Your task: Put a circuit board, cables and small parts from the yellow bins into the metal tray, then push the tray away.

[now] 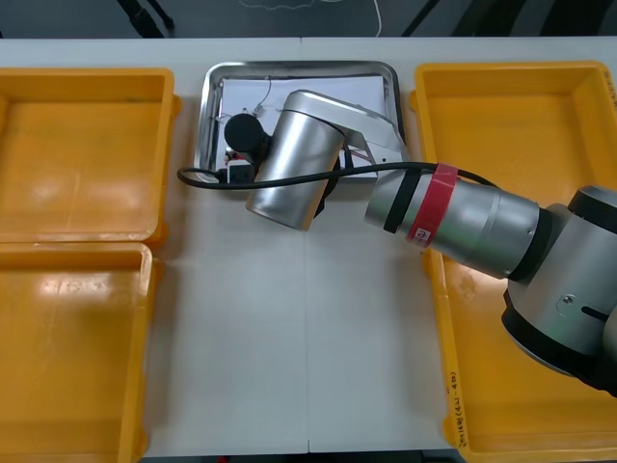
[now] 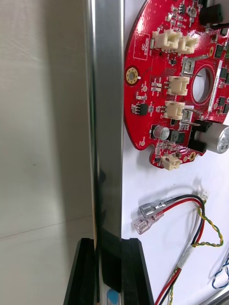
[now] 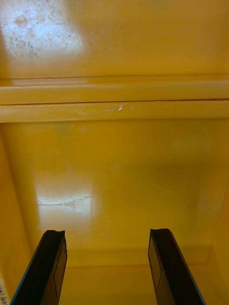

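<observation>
On the rim of the shiny rectangular metal tray (image 2: 107, 119) my right gripper (image 2: 109, 271) is clamped; round red circuit board (image 2: 176, 81) and red-and-yellow cable (image 2: 202, 224) lie inside. I judge loading done, push outstanding. Left gripper (image 3: 107, 267) hangs off-tray, jaws apart.

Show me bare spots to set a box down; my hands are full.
Bare: the table strip between the left bins and right bins, nearer than the tray, and the bin floors, though the left tool hangs open over one. Crowded: the tray, with circuit board, cables and the right tool clamping its rim.
</observation>
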Available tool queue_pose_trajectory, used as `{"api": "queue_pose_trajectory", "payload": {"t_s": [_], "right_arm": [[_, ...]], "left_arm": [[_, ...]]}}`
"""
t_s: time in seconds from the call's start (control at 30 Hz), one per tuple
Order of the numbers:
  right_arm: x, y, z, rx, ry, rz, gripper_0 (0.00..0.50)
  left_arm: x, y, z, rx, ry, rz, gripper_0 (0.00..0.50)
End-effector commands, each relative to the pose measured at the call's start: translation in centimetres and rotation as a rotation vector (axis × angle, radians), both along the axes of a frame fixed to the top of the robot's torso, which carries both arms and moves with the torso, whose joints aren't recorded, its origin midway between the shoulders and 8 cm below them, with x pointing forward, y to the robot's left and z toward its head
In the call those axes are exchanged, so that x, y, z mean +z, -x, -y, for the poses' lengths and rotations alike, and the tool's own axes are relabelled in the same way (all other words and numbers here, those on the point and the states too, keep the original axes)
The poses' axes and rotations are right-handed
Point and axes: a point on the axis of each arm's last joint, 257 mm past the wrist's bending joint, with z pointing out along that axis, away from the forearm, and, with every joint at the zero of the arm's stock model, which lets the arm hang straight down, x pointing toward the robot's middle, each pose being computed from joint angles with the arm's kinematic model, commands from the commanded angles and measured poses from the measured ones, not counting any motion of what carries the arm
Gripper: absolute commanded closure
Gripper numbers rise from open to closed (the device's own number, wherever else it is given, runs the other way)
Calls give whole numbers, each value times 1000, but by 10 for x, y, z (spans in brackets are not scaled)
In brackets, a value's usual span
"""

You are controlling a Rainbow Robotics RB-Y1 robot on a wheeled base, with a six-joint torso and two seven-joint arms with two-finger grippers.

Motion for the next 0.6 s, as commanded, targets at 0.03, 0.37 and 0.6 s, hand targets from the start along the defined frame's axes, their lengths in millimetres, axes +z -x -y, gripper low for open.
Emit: {"api": "queue_pose_trajectory", "payload": {"t_s": [0.03,0.37,0.6], "right_arm": [[48,-16,-27,64,-7,92,500],[58,-32,-26,80,3,153,500],[65,-41,-30,103,0,197,500]], "left_arm": [[-3,4,2,-81,-50,-6,0],[-3,4,2,-81,-50,-6,0],[-3,4,2,-81,-50,-6,0]]}}
